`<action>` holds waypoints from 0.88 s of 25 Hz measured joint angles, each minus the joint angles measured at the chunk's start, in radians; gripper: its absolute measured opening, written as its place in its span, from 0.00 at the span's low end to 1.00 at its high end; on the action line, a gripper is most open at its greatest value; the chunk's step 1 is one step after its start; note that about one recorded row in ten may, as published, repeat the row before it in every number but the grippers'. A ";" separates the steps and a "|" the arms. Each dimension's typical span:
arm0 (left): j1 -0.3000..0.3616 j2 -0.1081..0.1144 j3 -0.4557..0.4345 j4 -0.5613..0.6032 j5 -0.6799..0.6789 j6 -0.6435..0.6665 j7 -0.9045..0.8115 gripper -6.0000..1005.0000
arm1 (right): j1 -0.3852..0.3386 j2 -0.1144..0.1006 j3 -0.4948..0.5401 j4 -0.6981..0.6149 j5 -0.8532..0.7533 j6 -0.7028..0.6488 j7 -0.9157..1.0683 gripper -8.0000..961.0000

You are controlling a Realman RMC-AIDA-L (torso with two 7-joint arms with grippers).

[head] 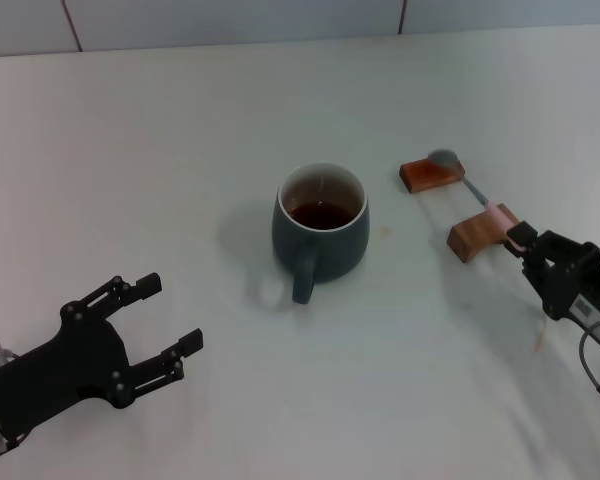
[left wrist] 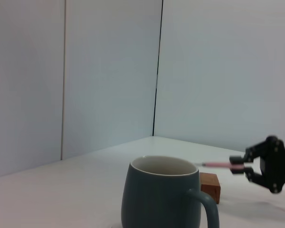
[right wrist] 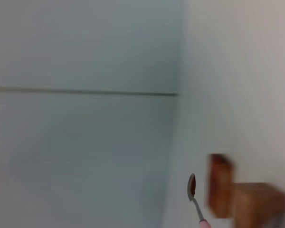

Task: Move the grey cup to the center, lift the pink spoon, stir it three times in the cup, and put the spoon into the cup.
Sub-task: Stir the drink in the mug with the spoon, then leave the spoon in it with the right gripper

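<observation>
At the near left of the white tabletop [head: 160, 120], the black left gripper [head: 160, 318] hovers low with its fingers spread wide, holding nothing, well apart from everything else. At the middle of the table stands the rounded dark blue-grey ceramic cup [head: 321, 232], white inside and at the rim, with brown liquid in it and its loop handle turned toward the robot. To its right lie two small brown wooden blocks, the farther one [head: 426, 174] under the spoon's bowl and the nearer one [head: 477, 233] under its handle. The slim pink spoon [head: 477, 194], with a grey metal bowl and pale pink handle, is held above both blocks. At the near right, the black right gripper [head: 521, 240] is clenched on the end of the spoon's pink handle, just beside the nearer block.
</observation>
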 joint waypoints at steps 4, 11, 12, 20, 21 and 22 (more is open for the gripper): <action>0.003 -0.001 0.000 0.000 0.000 0.000 0.000 0.82 | 0.005 0.002 0.023 0.018 0.002 -0.104 -0.185 0.13; 0.006 -0.004 0.000 0.000 0.000 -0.001 0.000 0.82 | 0.045 -0.002 0.085 0.038 -0.002 -0.384 -0.909 0.13; 0.006 -0.004 0.000 0.000 0.000 -0.001 0.000 0.82 | 0.045 -0.002 0.085 0.038 -0.002 -0.384 -0.909 0.13; 0.008 -0.009 0.000 0.000 0.000 -0.006 0.000 0.82 | 0.200 -0.015 0.055 -0.248 -0.006 -0.618 -0.997 0.13; 0.008 -0.010 0.000 0.000 0.000 -0.006 0.000 0.82 | 0.251 -0.026 0.024 -0.339 -0.003 -0.644 -0.900 0.13; 0.008 -0.010 0.000 0.000 0.001 -0.007 0.000 0.82 | 0.251 -0.026 0.024 -0.339 -0.003 -0.644 -0.900 0.13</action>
